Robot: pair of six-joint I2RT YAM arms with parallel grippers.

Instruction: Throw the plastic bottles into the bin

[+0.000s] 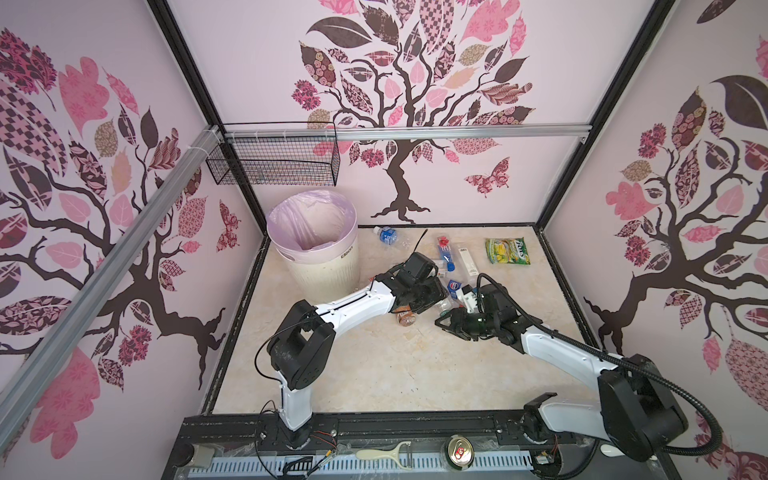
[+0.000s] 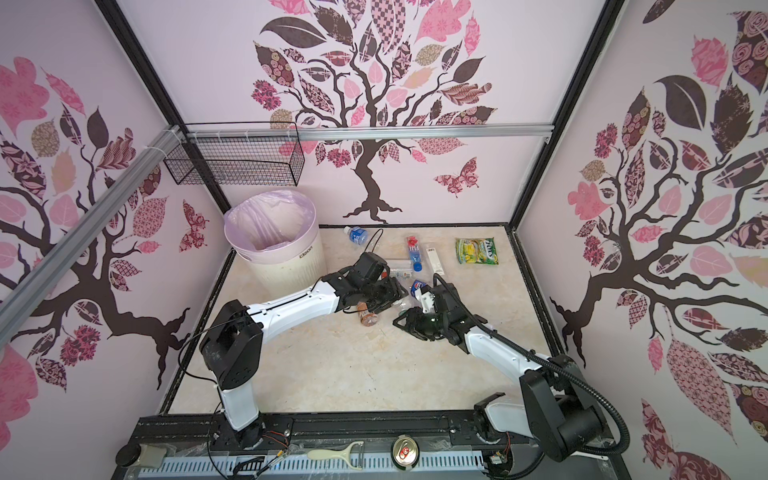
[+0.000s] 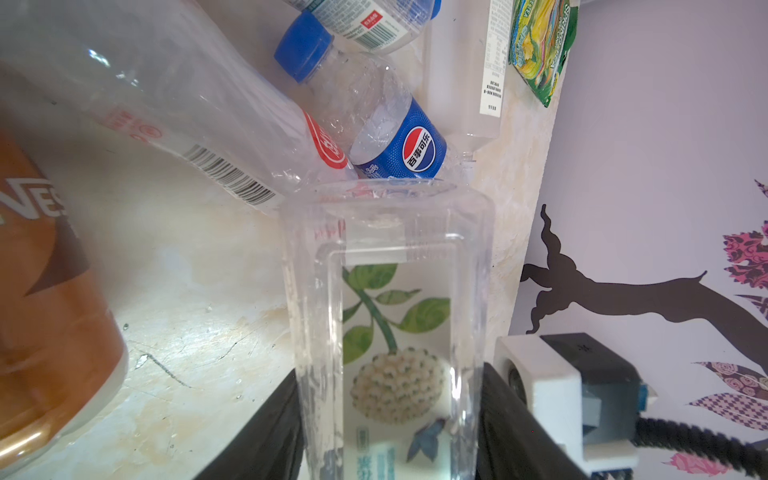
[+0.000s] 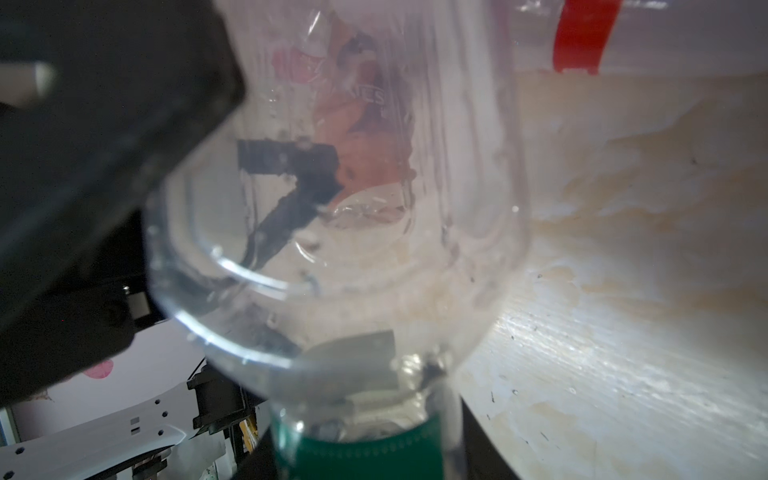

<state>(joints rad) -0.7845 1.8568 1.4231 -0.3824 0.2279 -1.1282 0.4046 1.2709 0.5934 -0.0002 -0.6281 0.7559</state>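
Flower-label bottle point(image 4: 332, 257) is clamped in your right gripper point(image 1: 448, 321) and left gripper point(image 3: 390, 436), both close together among other bottles point(image 1: 444, 249), bin point(image 1: 328, 274) well apart back-left; swing both & arms may clash.

Bin point(image 1: 328, 278) back left on table point(image 1: 395, 374), below wall basket point(image 1: 274, 166). Bottles point(image 1: 445, 249) heaped mid-back, right of bin; lone bottle point(image 1: 386, 235) at back edge. Packet point(image 1: 507, 250) back right. Left pincer point(image 3: 388, 374) round one bottle point(image 3: 395, 311), right pincer point(image 4: 365, 449) round same bottle point(image 4: 332, 249), at heap's front. Can point(image 1: 459, 449), peeler point(image 1: 382, 453) on ledge point(image 1: 490, 460) before table.
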